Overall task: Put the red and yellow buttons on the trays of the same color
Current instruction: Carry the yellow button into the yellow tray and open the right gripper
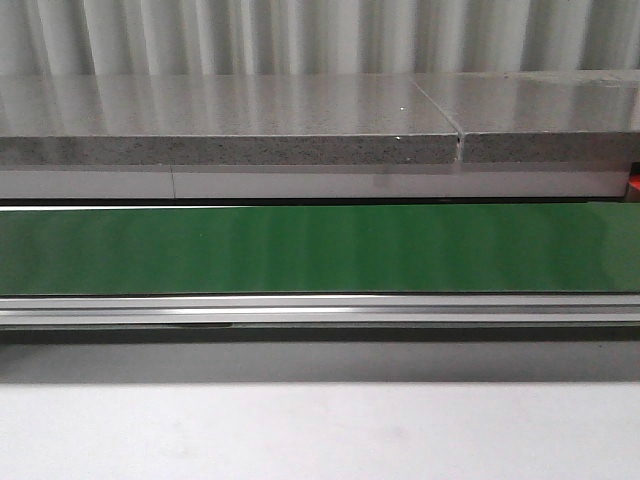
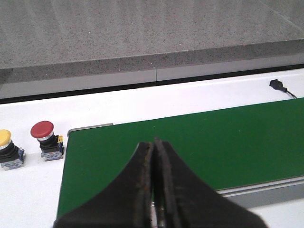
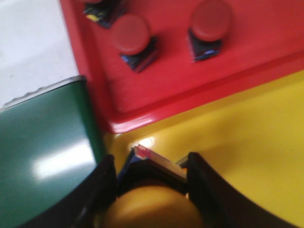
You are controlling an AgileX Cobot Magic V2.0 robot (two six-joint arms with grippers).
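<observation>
In the right wrist view a yellow button (image 3: pixel 152 204) sits between the fingers of my right gripper (image 3: pixel 151 164), which is shut on it above the yellow tray (image 3: pixel 237 142). Beside it the red tray (image 3: pixel 156 90) holds red buttons (image 3: pixel 131 34), (image 3: pixel 210 20). In the left wrist view my left gripper (image 2: pixel 154 142) is shut and empty over the green belt (image 2: pixel 213 142). Off the belt's end, a red button (image 2: pixel 42 130) and a yellow button (image 2: pixel 4 137) stand on the white surface. The front view shows neither gripper, tray nor button.
The green conveyor belt (image 1: pixel 320 248) runs across the front view, with an aluminium rail (image 1: pixel 320 308) in front and a grey stone ledge (image 1: pixel 230 125) behind. A small black connector (image 2: pixel 278 85) lies on the white surface past the belt.
</observation>
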